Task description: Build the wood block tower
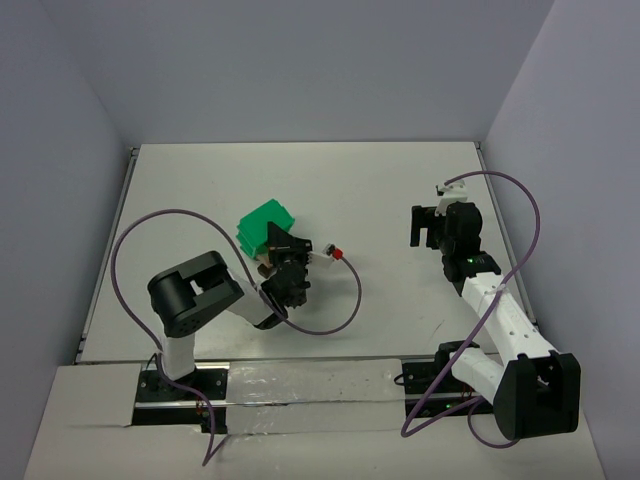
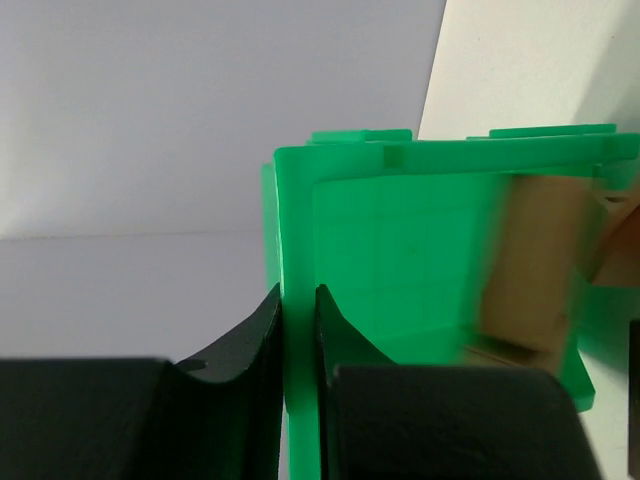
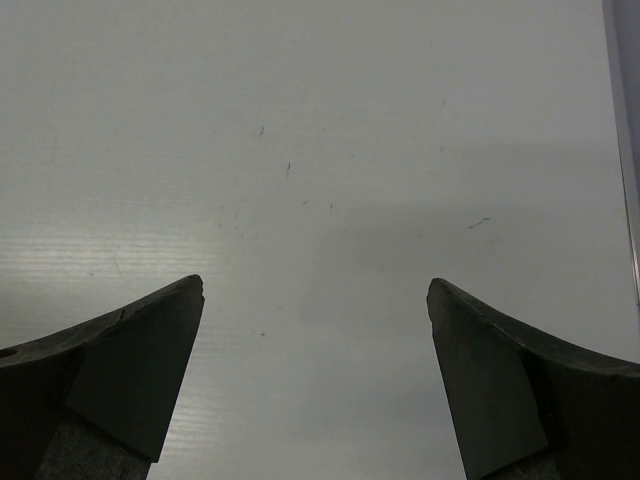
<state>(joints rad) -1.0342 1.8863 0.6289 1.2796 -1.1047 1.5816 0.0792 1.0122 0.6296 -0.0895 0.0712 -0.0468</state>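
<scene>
Top external: left end effector (image 1: 283,262) at the green plastic bin (image 1: 262,222), right end effector (image 1: 428,226) above the white counter (image 1: 380,180). Left wrist alone shows it pinching the bin's wall, blurred tan wood blocks (image 2: 535,265) inside. Right wrist: that end effector spread wide.

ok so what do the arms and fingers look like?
Left arm and right arm: white links, black joint housings, black wrists. A purple cable loops along each. Fingers are matte black, curved, tapering to blunt tips. Small green light on the right arm's wrist.
</scene>
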